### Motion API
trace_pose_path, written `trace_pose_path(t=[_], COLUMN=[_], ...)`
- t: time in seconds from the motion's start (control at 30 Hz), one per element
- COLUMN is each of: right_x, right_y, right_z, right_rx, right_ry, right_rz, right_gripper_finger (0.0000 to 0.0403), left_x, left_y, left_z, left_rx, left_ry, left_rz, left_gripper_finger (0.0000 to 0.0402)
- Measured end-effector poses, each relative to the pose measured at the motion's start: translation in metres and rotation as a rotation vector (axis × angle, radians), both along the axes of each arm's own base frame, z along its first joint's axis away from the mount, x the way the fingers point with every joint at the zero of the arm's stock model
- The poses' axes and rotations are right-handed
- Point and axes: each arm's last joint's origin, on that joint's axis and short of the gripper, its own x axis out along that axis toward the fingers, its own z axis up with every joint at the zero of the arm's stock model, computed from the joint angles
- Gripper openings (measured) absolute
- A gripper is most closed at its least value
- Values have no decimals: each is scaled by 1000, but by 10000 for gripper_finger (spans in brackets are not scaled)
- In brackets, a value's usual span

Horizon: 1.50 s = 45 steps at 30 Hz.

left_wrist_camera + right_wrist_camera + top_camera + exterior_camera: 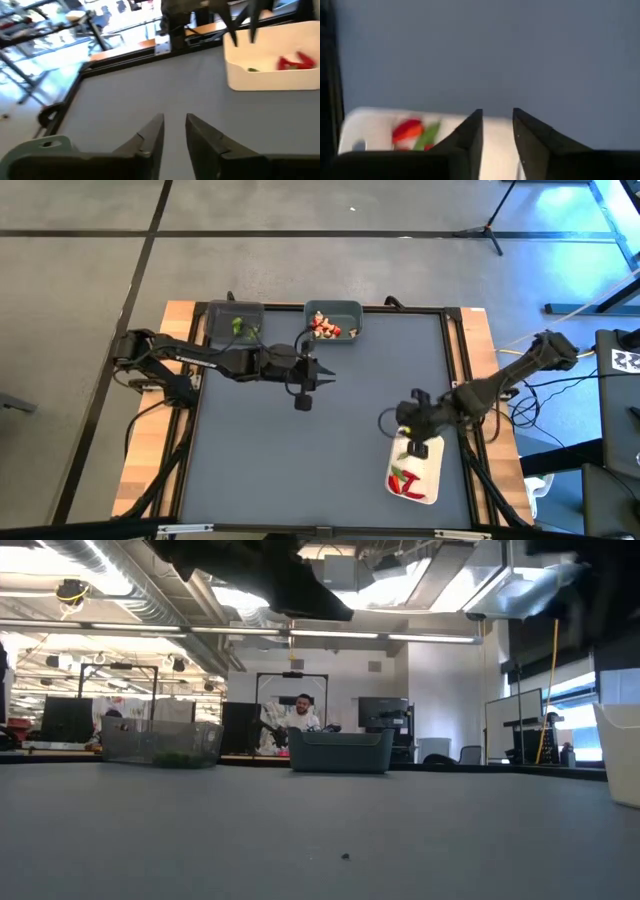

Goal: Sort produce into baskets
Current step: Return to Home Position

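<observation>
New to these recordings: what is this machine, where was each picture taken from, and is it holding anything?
Two dark robot arms work at a grey table, each ending in two fingers. The high view looks straight down; the low view looks level across the tabletop into an office where a person sits; the other two look out from each arm's wrist. The left gripper hangs over mid-table, the right gripper over the white tray. Both are open and hold nothing. Toy foods lie sorted: green pieces in the dark bin, pale-and-red pieces in the teal bin, red and green chilies in the tray.
</observation>
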Motion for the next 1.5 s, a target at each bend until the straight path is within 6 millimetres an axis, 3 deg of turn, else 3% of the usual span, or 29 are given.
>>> trace_pose_path(t=[0.2, 0.33, 0.57, 0.77, 0.93, 1.27, 1.5], right_x=[6, 6, -3, -19, -32, -59, -69], right_y=[-38, -67, -116, -147, -155, -150, -148], right_z=[16, 14, -4, -24, -37, -37, -50], right_rx=[-20, -12, 21, -16, -26, -63, -57], right_ry=[-312, -471, -696, -780, -823, -1011, -1024], right_rz=[79, 114, 131, 16, 0, -61, -155], right_gripper_finger=[52, 8, 16, 3, 12, 14, 14], left_x=[-8, -10, -12, -13, -29, -98, -139], left_y=[10, 19, 30, 32, 34, 30, 23], left_z=[7, 6, 8, 6, -9, -15, -22], left_rx=[-85, -133, -165, -175, -217, -261, -273], left_ry=[10, 21, 13, 14, -24, -225, -295], left_rz=[-86, -131, -97, -89, -61, -6, 46], left_gripper_finger=[26, 4, 6, 4, 2, 2, 4])
